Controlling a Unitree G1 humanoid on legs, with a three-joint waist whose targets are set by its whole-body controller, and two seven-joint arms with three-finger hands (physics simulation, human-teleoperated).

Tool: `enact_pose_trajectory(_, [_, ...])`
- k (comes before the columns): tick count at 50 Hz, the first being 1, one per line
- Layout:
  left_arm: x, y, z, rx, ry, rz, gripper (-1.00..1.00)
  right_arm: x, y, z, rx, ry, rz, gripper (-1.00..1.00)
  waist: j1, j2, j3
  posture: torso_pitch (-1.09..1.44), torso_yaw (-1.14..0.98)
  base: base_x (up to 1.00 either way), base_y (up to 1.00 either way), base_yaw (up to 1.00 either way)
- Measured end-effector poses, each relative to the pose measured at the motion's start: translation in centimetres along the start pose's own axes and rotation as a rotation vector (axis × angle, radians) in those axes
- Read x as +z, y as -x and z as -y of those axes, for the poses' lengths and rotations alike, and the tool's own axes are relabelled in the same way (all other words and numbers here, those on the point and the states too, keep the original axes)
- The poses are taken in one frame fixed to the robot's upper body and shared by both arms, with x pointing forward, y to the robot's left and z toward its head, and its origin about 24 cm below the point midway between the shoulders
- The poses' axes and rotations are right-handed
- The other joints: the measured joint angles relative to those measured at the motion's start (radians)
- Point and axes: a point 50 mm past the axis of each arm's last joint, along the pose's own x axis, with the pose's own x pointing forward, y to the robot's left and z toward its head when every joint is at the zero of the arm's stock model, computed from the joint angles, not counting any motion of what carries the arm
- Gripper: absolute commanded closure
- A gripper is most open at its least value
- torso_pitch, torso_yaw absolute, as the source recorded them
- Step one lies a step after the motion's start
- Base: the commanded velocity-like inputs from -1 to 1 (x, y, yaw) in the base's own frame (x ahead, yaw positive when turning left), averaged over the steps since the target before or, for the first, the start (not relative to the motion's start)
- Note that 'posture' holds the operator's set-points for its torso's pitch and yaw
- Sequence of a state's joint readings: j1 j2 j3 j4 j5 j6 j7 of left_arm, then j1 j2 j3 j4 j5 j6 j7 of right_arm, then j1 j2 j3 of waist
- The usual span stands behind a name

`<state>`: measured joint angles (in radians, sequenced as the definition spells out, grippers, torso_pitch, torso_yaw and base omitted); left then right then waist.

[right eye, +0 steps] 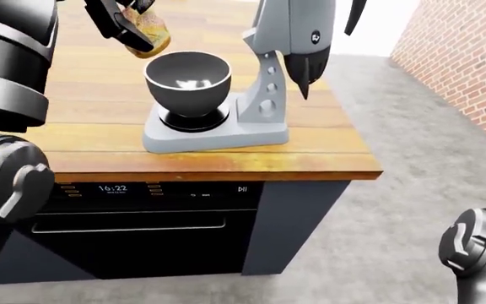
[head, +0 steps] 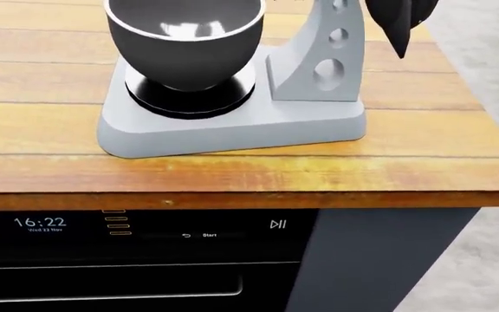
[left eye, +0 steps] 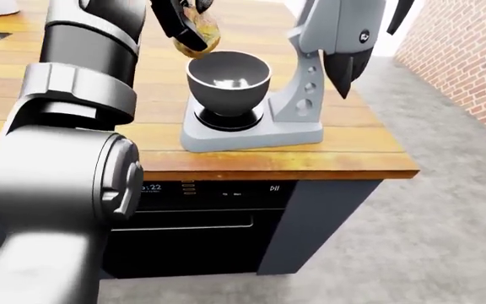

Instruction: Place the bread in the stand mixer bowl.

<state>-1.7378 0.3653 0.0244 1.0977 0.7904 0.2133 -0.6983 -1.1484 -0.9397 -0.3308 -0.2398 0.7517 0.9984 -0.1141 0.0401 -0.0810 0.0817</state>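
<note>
The bread is a golden-brown loaf held in my left hand, whose dark fingers close round it. It hangs just above the left rim of the dark metal mixer bowl. The bowl sits empty on the grey stand mixer, whose head is tilted up with a black attachment pointing down. The bowl also shows in the head view, where the bread and hand are out of frame. My right hand is not visible; only a grey arm joint shows at the bottom right of the right-eye view.
The mixer stands near the right end of a wooden counter. A black oven with a lit display sits below. Grey floor and a brick wall lie to the right. My left arm fills the left of the left-eye view.
</note>
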Motion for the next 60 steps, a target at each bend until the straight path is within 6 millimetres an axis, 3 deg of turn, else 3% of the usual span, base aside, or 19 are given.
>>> enact_pose_trajectory(14, [1.7, -1.5, 3.3, -0.066, 0.022, 0.047, 0.96, 0.1, -0.1, 0.5, -0.011, -0.005, 0.007, -1.00, 0.004, -0.009, -0.001, 0.00, 0.00, 0.00, 0.00, 0.00])
enact_pose_trajectory(26, [0.6, -2.4, 5.4, -0.091, 0.046, 0.028, 0.96, 0.2, -0.1, 0.7, -0.022, -0.002, 0.013, -1.00, 0.007, -0.014, 0.000, 0.00, 0.00, 0.00, 0.00, 0.00])
enact_pose_trajectory(39, [1.7, -2.8, 6.1, -0.078, 0.055, 0.058, 0.96, 0.4, -0.1, 0.9, -0.022, -0.006, 0.015, -1.00, 0.008, -0.019, -0.002, 0.00, 0.00, 0.00, 0.00, 0.00])
enact_pose_trajectory(60, [-0.3, -3.4, 6.1, 0.027, 0.139, -0.032, 0.97, 0.3, 0.0, 0.9, -0.019, -0.007, 0.015, -1.00, 0.005, -0.019, -0.007, 0.00, 0.00, 0.00, 0.00, 0.00])
